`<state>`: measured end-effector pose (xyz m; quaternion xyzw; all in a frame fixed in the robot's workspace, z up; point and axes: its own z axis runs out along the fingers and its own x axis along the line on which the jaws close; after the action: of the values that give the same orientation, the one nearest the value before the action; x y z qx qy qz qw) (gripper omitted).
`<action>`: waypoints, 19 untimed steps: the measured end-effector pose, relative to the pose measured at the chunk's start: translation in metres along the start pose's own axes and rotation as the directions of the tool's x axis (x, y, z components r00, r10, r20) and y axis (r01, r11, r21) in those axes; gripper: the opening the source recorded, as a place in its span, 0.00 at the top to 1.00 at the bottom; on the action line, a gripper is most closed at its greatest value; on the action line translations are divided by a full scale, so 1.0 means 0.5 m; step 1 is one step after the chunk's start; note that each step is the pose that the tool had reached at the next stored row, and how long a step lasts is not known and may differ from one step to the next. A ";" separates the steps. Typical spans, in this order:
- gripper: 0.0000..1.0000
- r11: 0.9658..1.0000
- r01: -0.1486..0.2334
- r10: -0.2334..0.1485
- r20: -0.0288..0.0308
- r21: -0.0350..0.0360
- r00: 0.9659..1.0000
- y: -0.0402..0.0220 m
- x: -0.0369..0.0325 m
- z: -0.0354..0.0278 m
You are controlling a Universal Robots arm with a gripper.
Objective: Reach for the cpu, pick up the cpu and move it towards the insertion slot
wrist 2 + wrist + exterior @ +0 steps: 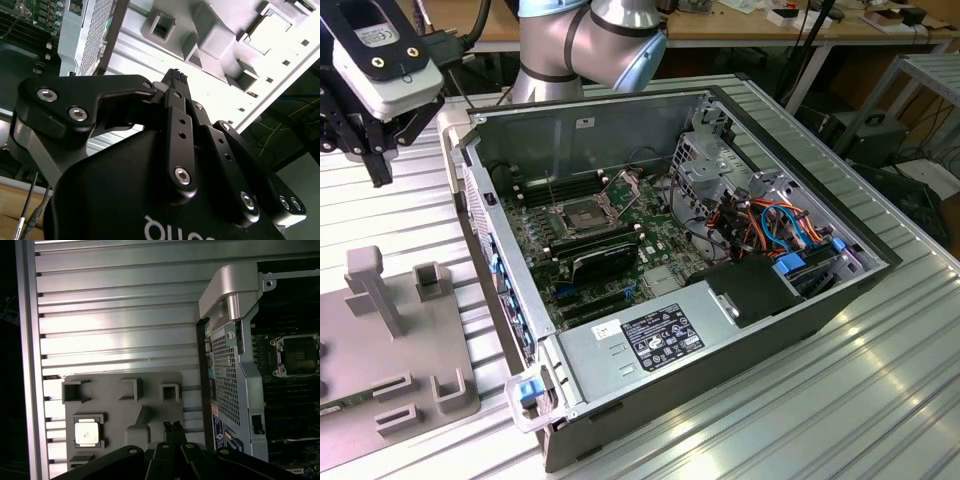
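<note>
Overhead, closed hand (173,425) well clear of cpu (88,432) and case edge (202,390)

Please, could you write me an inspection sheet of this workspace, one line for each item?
surface: ribbed metal table, carrying an open computer case and a grey fixture tray.
job's things: cpu lies flat in a tray pocket, untouched; insertion slot sits on the green board, its dark centre uncovered.
clutter: nothing seen.
grippers: gripper shut and empty, hanging near the tray, apart from the cpu.
cables: blue, orange and red wires bundled inside the case.
surroundings: robot arm base behind the case; workbench beyond.
</note>
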<state>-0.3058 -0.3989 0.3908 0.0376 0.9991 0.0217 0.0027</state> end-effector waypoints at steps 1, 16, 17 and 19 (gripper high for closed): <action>0.89 1.000 0.000 0.000 0.000 0.000 1.000 0.000 0.001 0.000; 0.89 1.000 0.000 0.000 -0.001 0.000 1.000 -0.003 0.036 0.000; 0.89 1.000 0.000 0.000 -0.001 0.000 1.000 -0.003 0.038 0.000; 0.89 1.000 0.000 0.000 -0.001 0.000 1.000 -0.003 0.044 0.000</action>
<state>-0.3280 -0.3989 0.3907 0.0376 0.9991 0.0217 0.0024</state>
